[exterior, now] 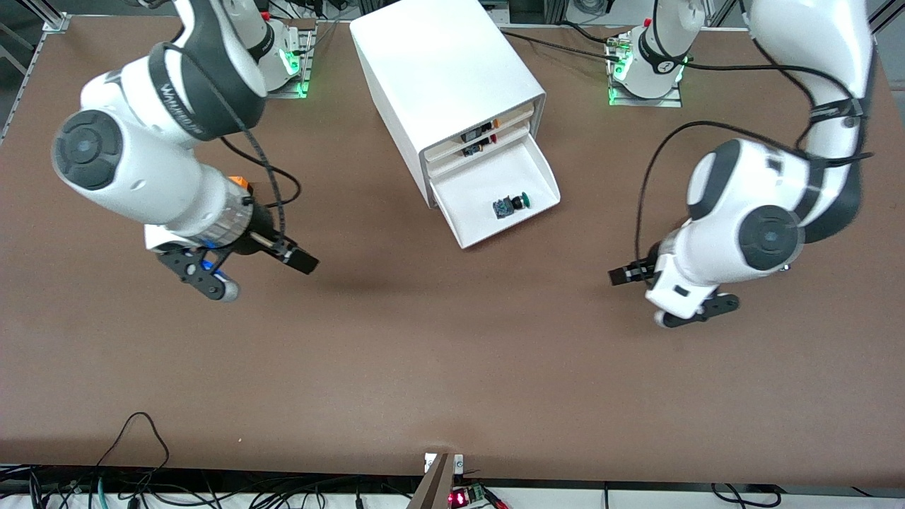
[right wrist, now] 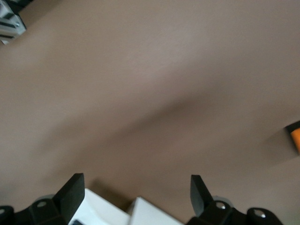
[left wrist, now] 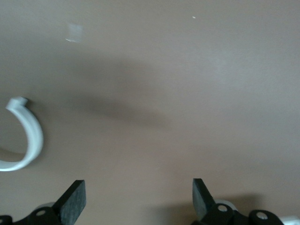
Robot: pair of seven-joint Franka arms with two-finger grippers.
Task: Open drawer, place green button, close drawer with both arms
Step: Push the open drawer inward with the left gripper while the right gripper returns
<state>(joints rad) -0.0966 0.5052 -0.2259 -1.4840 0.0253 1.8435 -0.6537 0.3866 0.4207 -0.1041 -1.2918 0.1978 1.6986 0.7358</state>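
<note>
The white cabinet [exterior: 438, 71] stands at the middle of the table near the robots' bases. Its low white drawer [exterior: 481, 227] is pulled out. The green-capped button [exterior: 510, 205] lies on its side in the drawer. My right gripper [exterior: 300, 260] is open and empty, high over bare table toward the right arm's end, apart from the drawer. Its wrist view shows wide jaws [right wrist: 136, 185] with white cabinet edges [right wrist: 154, 213] between them. My left gripper [exterior: 622, 276] is open and empty over bare table toward the left arm's end. Its wrist view [left wrist: 139, 190] shows a curved white piece.
The two upper drawers [exterior: 477, 140] stand slightly open with small dark parts in them. An orange box [exterior: 239, 182] peeks out by the right arm's wrist and shows at the edge of the right wrist view [right wrist: 295, 136]. Cables run along the table's near edge.
</note>
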